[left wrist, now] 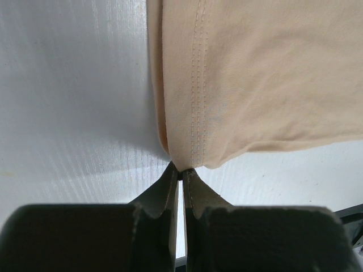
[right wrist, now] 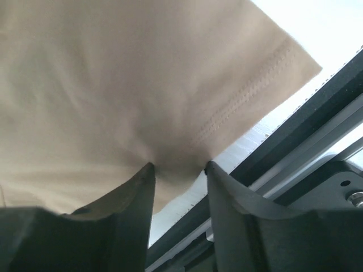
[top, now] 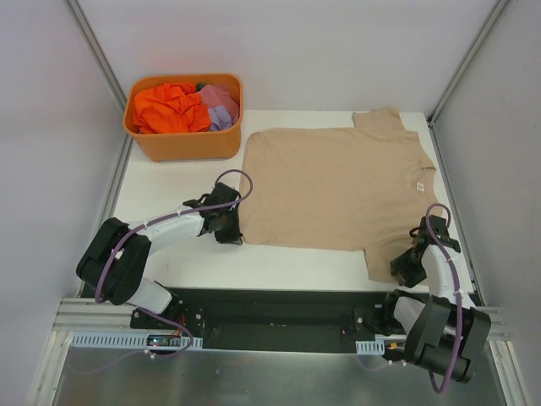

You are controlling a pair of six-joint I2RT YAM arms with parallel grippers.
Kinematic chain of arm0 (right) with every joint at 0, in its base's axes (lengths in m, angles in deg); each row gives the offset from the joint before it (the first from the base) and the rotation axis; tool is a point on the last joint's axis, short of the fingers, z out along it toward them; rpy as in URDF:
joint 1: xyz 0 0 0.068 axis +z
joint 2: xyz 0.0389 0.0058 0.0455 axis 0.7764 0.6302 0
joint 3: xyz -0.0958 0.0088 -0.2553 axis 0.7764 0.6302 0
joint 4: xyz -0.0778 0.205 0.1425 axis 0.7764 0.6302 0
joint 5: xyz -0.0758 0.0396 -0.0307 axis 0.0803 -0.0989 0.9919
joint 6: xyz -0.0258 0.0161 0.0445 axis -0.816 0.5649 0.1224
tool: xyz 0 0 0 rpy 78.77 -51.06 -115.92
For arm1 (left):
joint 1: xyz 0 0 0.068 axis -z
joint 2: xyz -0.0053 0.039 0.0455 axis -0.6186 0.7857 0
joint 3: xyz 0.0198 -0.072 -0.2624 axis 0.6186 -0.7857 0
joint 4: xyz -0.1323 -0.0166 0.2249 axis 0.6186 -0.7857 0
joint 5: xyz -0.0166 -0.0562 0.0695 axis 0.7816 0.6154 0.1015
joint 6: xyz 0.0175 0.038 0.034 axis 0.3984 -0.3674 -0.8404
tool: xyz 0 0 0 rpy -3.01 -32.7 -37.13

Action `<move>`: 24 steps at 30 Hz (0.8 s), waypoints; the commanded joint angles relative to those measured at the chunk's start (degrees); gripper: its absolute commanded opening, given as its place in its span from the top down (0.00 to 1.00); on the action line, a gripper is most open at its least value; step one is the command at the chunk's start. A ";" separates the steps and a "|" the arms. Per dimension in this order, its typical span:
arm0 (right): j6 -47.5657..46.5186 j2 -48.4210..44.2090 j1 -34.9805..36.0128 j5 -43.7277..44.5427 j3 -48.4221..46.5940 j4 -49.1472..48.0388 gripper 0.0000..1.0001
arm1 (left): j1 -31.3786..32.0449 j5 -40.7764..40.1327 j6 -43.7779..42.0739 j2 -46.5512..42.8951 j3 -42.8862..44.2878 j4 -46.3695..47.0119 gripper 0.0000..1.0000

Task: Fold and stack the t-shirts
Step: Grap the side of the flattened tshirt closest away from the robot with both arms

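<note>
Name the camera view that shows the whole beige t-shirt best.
Top external: the beige t-shirt lies spread flat, both sleeves and the collar visible. The left wrist view shows only a stitched hem corner at the tips of the left gripper; the right wrist view only a sleeve edge between the fingers of the right gripper.

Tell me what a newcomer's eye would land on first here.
A beige t-shirt lies spread flat across the middle and right of the white table. At the far left corner sits an orange tub heaped with an orange shirt and a lilac shirt. The left gripper pinches the shirt's near-left hem corner; the right gripper straddles its near sleeve, jaws apart.
</note>
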 commanded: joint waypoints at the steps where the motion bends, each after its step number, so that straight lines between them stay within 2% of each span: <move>1: 0.61 -0.16 -0.31 -0.44 1.05 -6.28 0.67 | 0.40 1.05 -0.95 -1.43 -0.05 0.33 1.00; 3: 0.26 -2.00 -0.39 0.35 0.44 -5.15 0.81 | 0.40 0.97 -0.87 -1.87 -0.31 0.33 1.00; 5: -0.53 -3.94 -0.39 0.70 -0.35 -4.35 0.82 | 0.40 1.05 -0.86 -2.22 -0.67 0.24 1.00; 7: -1.23 -5.96 -0.31 1.14 -1.32 -2.95 0.88 | 0.40 0.97 -0.69 -2.49 -1.19 0.24 1.00; 18: -2.82 -12.90 -0.57 -0.08 -4.05 3.56 0.95 | 0.40 2.90 1.86 -8.02 -5.06 -0.29 1.00; 21: -2.56 -13.97 -0.57 -1.23 -5.27 3.65 0.99 | 0.40 3.25 1.86 -8.82 -4.19 -0.29 1.00; 24: -3.08 -12.83 -0.57 -1.93 -8.08 4.70 0.99 | 0.31 3.43 1.33 -7.33 -1.56 -0.46 1.00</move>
